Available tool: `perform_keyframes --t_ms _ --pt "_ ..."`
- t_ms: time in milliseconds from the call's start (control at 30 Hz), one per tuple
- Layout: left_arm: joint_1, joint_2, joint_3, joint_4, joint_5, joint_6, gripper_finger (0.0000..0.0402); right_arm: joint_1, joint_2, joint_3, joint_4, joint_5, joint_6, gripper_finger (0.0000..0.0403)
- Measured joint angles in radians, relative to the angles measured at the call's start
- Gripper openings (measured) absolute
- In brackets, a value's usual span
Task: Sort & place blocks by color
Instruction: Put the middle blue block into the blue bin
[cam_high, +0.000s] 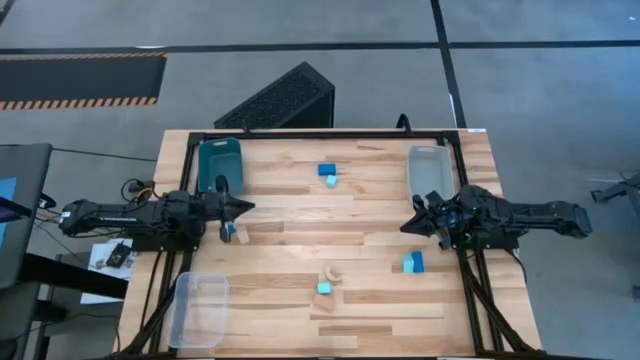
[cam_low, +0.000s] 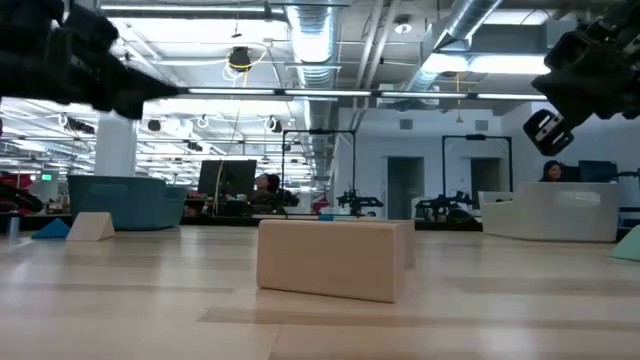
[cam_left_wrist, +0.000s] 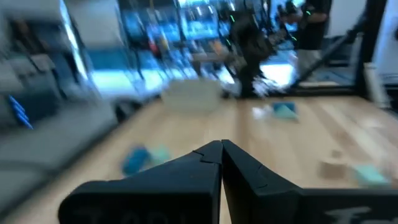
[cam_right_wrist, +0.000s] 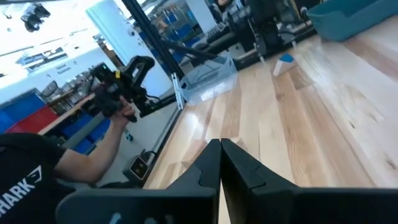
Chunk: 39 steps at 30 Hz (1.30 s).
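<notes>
Small blocks lie in pairs on the wooden table (cam_high: 300, 215). A dark blue and a cyan block (cam_high: 328, 175) sit at the far middle. A tan and a blue block (cam_high: 235, 232) lie at the left. A tan arch with a cyan block (cam_high: 326, 280) rests near the front, and a cyan and blue pair (cam_high: 413, 263) at the right. My left gripper (cam_high: 247, 207) hovers shut at the left edge, just beyond the tan and blue pair, holding nothing. My right gripper (cam_high: 406, 226) hovers shut at the right edge, holding nothing.
A teal bin (cam_high: 220, 160) stands at the far left, a grey-white bin (cam_high: 428, 168) at the far right, and a clear bin (cam_high: 198, 308) at the near left. A person (cam_right_wrist: 37, 168) with a device shows beyond the table's near side.
</notes>
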<state>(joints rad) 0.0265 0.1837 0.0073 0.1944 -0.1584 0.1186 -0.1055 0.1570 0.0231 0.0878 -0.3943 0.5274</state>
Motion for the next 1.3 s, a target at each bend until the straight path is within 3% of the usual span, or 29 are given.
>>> perform_keyframes --t_ms 100,233,467,567,667,767,867,933,1100,1167,1300 --pt "0.000 -0.001 0.000 0.133 0.002 0.155 0.0000 0.000 0.000 0.000 0.036 0.014 0.157 0.0033" --pt "0.000 -0.001 0.000 0.183 0.123 0.235 0.0000 0.000 0.000 0.002 0.067 0.080 0.476 0.0033" --pt "0.000 0.037 0.000 0.181 0.347 0.358 0.0000 -0.001 0.000 0.002 0.063 0.102 1.016 0.0033" --pt "0.000 0.060 0.000 0.215 0.328 0.305 0.0000 -0.001 0.000 0.002 0.048 0.109 1.299 0.0033" --pt "0.000 0.072 0.000 0.243 0.218 0.234 0.0000 -0.001 0.000 0.003 0.041 0.109 1.415 0.0033" --pt "0.001 0.072 0.000 0.287 0.126 0.241 0.0000 -0.003 0.000 0.003 0.035 0.108 1.400 0.0033" --pt "0.000 0.072 0.000 0.297 0.159 0.217 0.0000 -0.003 0.000 0.003 0.034 0.133 1.352 0.0033" --pt "0.000 0.072 0.000 0.288 0.207 0.172 0.0000 -0.003 0.000 0.004 0.004 0.204 1.317 0.0033" --pt "0.000 0.108 0.000 0.275 0.244 0.008 0.0000 -0.008 0.007 0.007 -0.100 0.471 0.782 0.0033" --pt "0.000 0.128 0.000 0.276 0.221 -0.073 0.0000 -0.012 0.016 0.007 -0.083 0.504 0.612 0.0033" --pt "0.000 0.173 0.000 0.285 0.142 -0.223 0.0000 -0.017 0.015 0.006 -0.076 0.519 0.416 0.0033"
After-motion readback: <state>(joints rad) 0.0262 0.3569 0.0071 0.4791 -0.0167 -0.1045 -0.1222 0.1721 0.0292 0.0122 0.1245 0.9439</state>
